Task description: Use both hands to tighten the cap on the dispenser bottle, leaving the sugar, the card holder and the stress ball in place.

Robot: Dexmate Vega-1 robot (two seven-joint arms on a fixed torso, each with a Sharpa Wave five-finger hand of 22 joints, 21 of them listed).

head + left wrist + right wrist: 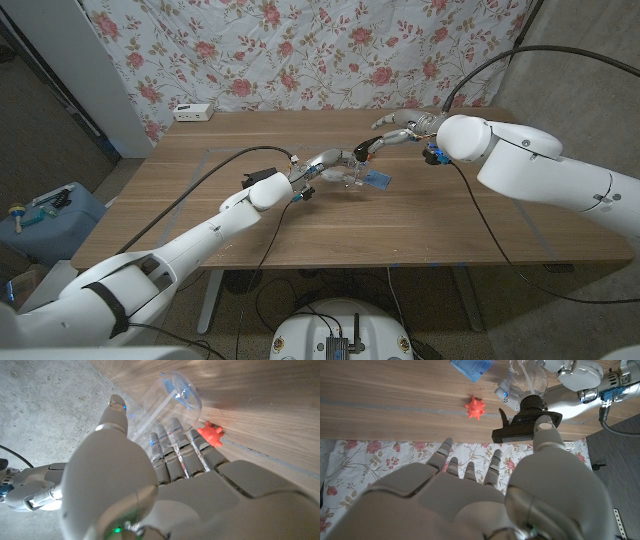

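Spanning the whole scene is a wood-grain table [200,200], smooth brown planks, backed by a floral cloth [300,50] with red roses on white. Left hand [322,168] is wrapping its fingers [172,445] around the clear plastic dispenser bottle [170,402], which is held up over mid-table, tilted; a thin tube is showing inside it, any liquid level I can't tell. Right hand [395,135] is hovering just beyond the bottle, fingers apart, holding nothing, thumb [547,427] near the black pump cap [532,407]; contact I can't tell. Blue packet [471,367], flat and glossy, is lying just beside the bottle. Spiky red-orange stress ball [475,407] is resting on the wood near it. Small white box [194,112] is sitting at the far left edge
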